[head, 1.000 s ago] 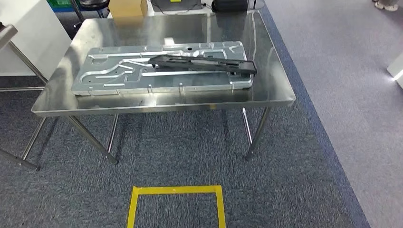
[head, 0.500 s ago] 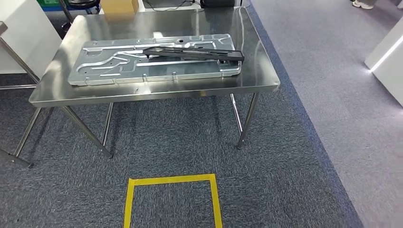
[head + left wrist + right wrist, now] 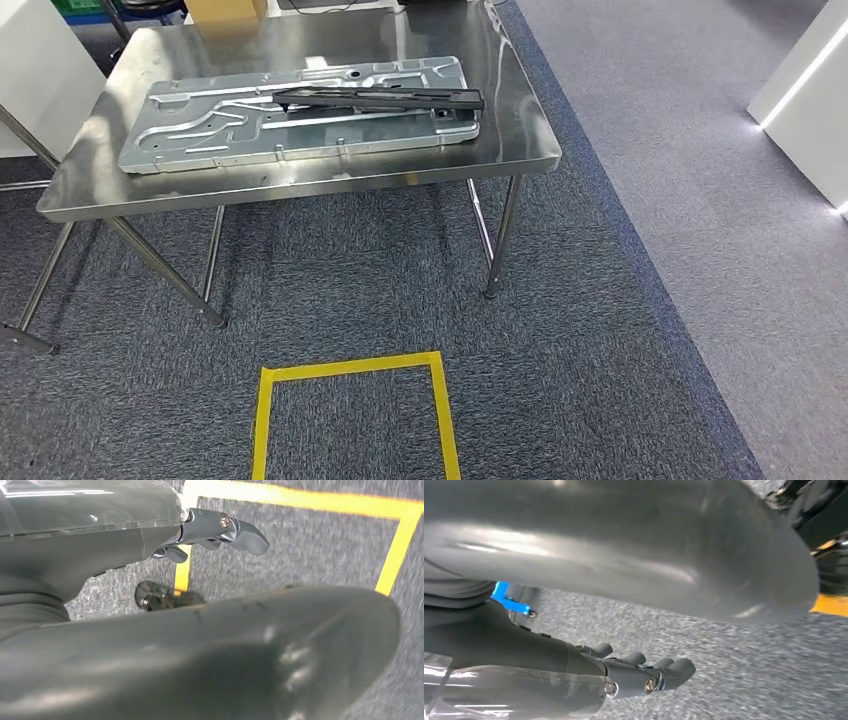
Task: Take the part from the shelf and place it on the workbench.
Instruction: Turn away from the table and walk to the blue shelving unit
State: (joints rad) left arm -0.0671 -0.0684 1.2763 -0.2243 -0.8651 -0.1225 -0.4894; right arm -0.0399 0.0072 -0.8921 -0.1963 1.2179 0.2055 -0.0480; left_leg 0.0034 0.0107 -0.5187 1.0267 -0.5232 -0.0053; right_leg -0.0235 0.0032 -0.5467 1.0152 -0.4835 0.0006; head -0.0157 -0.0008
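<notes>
The long black part lay on the steel desk, on top of a large silver stamped panel that covered most of the desk top. The part rested across the middle of the right half of that panel, reaching toward its right end, and nothing held it.

Compared with one second before, the whole head view had shifted: the desk had slid up and to the left in the picture and looked a little farther off. The part and the panel kept the same position on the desk, so I judged that the camera had moved, that is, the robot was stepping back or turning away, and not the things. This suggested the placing was already done and the robot was leaving.

The left hand hung over the carpet, its fingers curled loosely with nothing in them. The right hand also hung over the carpet, and its fingers were bent inward together, holding nothing.

On the carpet in front of the desk there was a square of yellow tape. Behind the desk stood a brown cardboard box. To the right of the desk, well apart, a white cabinet stood on the lighter grey floor. Nothing stood between the robot and the desk.
</notes>
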